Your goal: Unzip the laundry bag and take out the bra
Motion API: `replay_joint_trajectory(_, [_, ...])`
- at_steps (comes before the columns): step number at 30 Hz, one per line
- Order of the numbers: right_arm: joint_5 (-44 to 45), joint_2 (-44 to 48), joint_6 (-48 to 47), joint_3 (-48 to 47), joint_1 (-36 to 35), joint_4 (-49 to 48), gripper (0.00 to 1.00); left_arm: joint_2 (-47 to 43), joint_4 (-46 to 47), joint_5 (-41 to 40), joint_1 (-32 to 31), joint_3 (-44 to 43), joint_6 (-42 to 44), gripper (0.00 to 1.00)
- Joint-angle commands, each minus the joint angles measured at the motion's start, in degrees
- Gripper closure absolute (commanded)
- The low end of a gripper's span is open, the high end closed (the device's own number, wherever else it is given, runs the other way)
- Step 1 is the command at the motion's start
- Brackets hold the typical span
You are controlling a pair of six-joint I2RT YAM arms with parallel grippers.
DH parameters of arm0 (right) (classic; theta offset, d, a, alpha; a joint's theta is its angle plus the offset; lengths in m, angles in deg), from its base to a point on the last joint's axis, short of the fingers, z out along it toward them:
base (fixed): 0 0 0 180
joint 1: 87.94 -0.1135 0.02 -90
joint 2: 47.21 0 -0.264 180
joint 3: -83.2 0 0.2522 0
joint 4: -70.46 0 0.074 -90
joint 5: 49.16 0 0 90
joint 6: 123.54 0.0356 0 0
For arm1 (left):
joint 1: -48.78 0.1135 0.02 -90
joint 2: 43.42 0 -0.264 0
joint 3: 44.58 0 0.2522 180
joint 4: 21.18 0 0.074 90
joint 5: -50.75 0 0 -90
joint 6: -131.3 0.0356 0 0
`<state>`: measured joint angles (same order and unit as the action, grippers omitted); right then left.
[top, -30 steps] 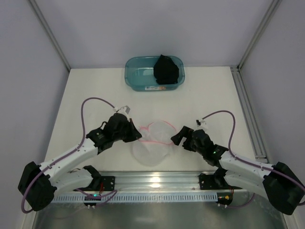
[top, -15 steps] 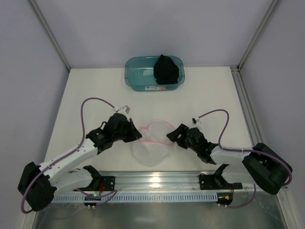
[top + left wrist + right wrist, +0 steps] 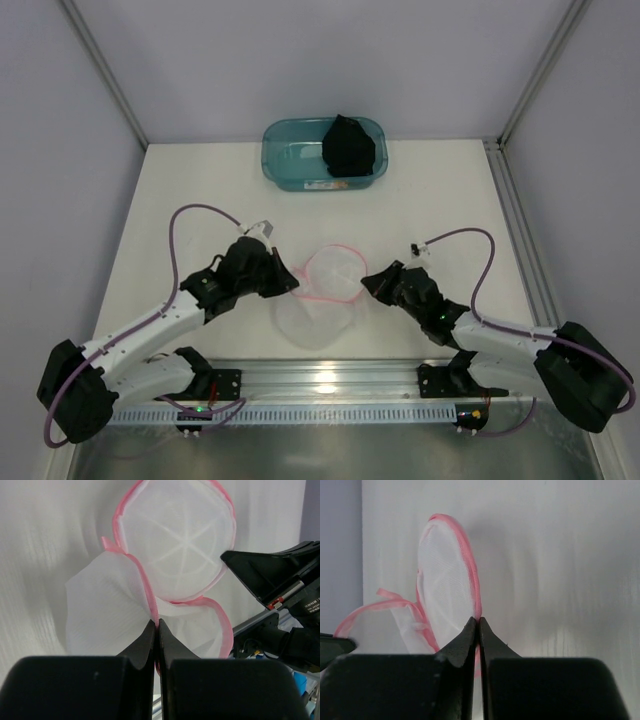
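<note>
Status: left gripper (image 3: pixel 156 626) has its jaws closed, pinching the pink rim (image 3: pixel 144 582) of the laundry bag (image 3: pixel 325 295) where two mesh flaps meet. The right gripper (image 3: pixel 479 622) is likewise clamped on the pink rim on the opposite side, which shows edge-on in its wrist view.

Overhead, the bag sits mid-frame, directly between the two grippers. The left one is on its left edge and the right one on its right edge, so the hold line runs left-right across the frame. The bag lies splayed open, with the round panel up and right and a looser mesh flap down toward the mounting rail (image 3: pixel 330 378). No dark lump shows through the mesh in any view, so I read it as unzipped and empty.

The bra (image 3: pixel 349 147) is a black lump in the right half of the teal tub (image 3: pixel 290 160), top centre of the overhead frame. It's well apart from the bag and both grippers.

Key relation: the bag is between the grippers and the bra is straight up-frame from them, more in line with the right gripper than the left.

My read is that the task is essentially done, and what's left is letting go of the rim and backing off. Both grippers hold the same light bag, so if one retreats while clamped it will likely drag the mesh along.
</note>
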<state>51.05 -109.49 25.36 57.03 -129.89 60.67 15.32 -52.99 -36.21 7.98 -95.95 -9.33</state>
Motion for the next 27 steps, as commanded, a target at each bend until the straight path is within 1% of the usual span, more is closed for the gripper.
replay_joint_trajectory(1, [5.07,6.35,-4.48,0.36,-0.41,2.71,0.96,0.32,4.59,0.29,0.28,-0.72,-0.08,1.00])
replay_joint_trajectory(4, [7.18,11.29,-9.04,-0.34,-0.32,7.80,0.96,2.25,7.66,0.46,0.28,-1.42,0.45,1.00])
replay_joint_trajectory(5, [7.53,14.87,-10.63,-0.78,-0.41,9.21,0.96,4.00,8.45,0.73,0.28,-1.85,0.62,1.00])
replay_joint_trajectory(6, [7.88,16.47,-14.38,-2.00,-0.58,12.27,0.96,5.06,10.81,1.17,0.37,-2.64,0.88,1.00])
replay_joint_trajectory(8, [8.06,20.42,-19.06,-3.93,-0.58,15.54,0.96,8.47,13.54,1.96,0.28,-3.52,0.97,1.00])
replay_joint_trajectory(9, [8.41,21.23,-23.34,-6.55,-0.76,19.47,0.96,9.89,15.04,2.83,0.37,-4.14,0.97,1.00])
replay_joint_trajectory(11, [9.55,22.37,-27.06,-9.29,-0.93,23.10,0.96,14.44,19.08,3.80,0.45,-6.51,0.80,1.00])
replay_joint_trajectory(12, [10.08,22.38,-30.38,-12.00,-1.28,27.64,0.96,16.04,20.40,5.29,0.45,-7.47,0.71,1.00])
replay_joint_trajectory(15, [13.15,21.33,-34.19,-16.75,-2.25,33.54,0.96,21.65,25.59,7.49,0.54,-11.08,-0.34,1.00])
replay_joint_trajectory(20, [22.02,19.48,-39.55,-20.02,-6.55,37.43,0.96,27.12,30.60,10.48,1.24,-15.56,-1.31,1.00])
replay_joint_trajectory(21, [24.91,19.04,-40.25,-20.90,-7.17,38.39,0.96,27.74,31.05,11.10,1.42,-16.35,-1.49,0.95])
replay_joint_trajectory(22, [26.42,18.17,-40.61,-21.34,-7.61,38.93,0.96,28.53,31.40,11.54,1.59,-16.62,-1.66,0.66])
replay_joint_trajectory(24, [29.75,17.29,-42.10,-22.57,-8.67,39.72,0.96,28.62,31.93,10.93,2.12,-16.28,-2.54,0.39])
replay_joint_trajectory(25, [30.73,16.32,-42.45,-23.01,-9.11,40.07,0.96,27.93,31.84,10.32,2.12,-15.84,-2.72,0.27])
replay_joint_trajectory(26, [31.43,15.88,-43.59,-23.36,-9.37,40.16,0.96,27.31,31.58,9.44,2.21,-15.31,-2.98,0.07])
replay_joint_trajectory(27, [31.96,15.35,-44.30,-24.15,-10.07,40.08,0.96,26.61,30.97,7.95,2.39,-14.70,-3.24,0.01])
